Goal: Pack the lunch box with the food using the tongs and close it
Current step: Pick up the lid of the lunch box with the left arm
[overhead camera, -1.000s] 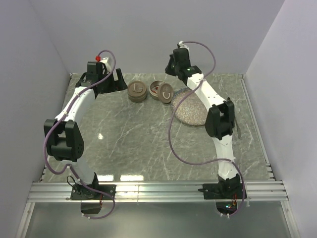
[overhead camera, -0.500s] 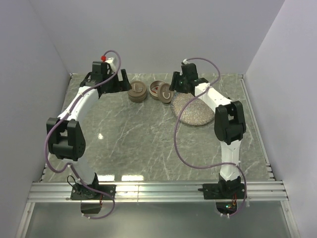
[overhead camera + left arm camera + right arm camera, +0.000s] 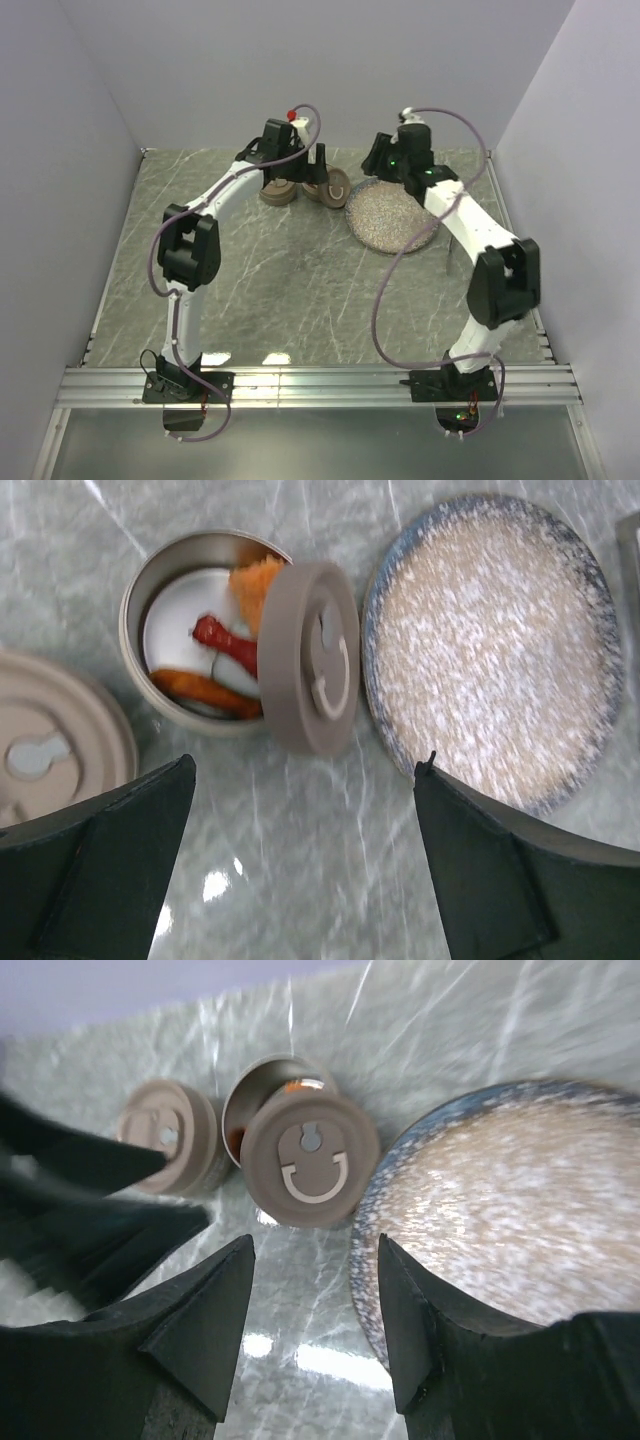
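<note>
- Currently the left gripper point(image 3: 305, 770) is hanging over the marbled table point(image 3: 300, 900), just on the near side of the lunch box point(image 3: 133, 600). Its jaws are standing spread wide and gripping nothing.
- The right gripper point(image 3: 315, 1250) is hovering high on the other side, facing the same tin across the near rim of the speckled plate point(image 3: 500, 1230). Its fingers are sitting partly apart, with only bare tabletop showing between them, so it is holding nothing.
- The lunch box, a round metal tin, is standing upright near the far edge of the table with its mouth partly uncovered.
- The food point(image 3: 225, 640) is lying inside that tin: an orange crumbly piece at the far side, a red piece in the middle and an orange strip along the near wall.
- The beige lid point(image 3: 310, 655) is leaning at a tilt on the tin's rim on the plate side, covering part of the mouth and coming very close to the plate's edge.
- A second tin point(image 3: 50, 740), wearing a matching beige lid, is sitting just beside the open one, on the side away from the plate.
- The tongs point(image 3: 449, 257) are showing only as a slim grey sliver beside the plate's near right rim, mostly hidden under the right arm, well apart from both grippers.
</note>
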`<state>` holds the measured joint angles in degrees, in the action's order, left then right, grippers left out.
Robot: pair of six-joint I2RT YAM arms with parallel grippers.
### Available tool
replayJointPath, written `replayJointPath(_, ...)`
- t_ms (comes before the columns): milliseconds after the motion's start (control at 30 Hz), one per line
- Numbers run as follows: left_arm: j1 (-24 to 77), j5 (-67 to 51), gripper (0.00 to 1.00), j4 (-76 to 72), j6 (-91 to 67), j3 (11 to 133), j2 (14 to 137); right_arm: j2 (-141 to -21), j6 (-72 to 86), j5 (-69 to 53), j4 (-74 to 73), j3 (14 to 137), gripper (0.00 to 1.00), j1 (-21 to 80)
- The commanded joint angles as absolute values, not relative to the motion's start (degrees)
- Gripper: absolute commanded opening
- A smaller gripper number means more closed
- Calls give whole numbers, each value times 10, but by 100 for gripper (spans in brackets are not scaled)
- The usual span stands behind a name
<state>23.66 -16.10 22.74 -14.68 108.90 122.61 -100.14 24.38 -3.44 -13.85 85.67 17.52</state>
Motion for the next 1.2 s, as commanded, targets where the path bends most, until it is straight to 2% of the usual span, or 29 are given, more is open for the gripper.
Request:
replayJointPath(0,253,-130,97,178,-148,1120,1251,-927,236,-29,-108,818,60,158)
replayJointPath(233,257,-136,93,129,-162,1123,1285,-843,221,-46,-114,763,59,125)
replayJointPath(567,260,-126,91,114,-172,1169,1337,-832,226,-78,-106,762,59,91)
replayJointPath(800,261,-130,84,111,-177,1185,1357,-838,226,-85,-108,769,58,91)
replayJointPath(1000,260,-129,67,109,-179,1188,1365,-838,226,-87,-108,768,58,91)
replayJointPath(1067,260,-129,66,109,-180,1188,1368,-836,224,-88,-108,768,58,91)
replayJointPath(1133,260,-127,60,108,-182,1188,1369,-834,222,-86,-110,768,57,91)
replayJointPath(1167,260,-127,54,106,-183,1188,1370,-832,221,-84,-109,768,57,91)
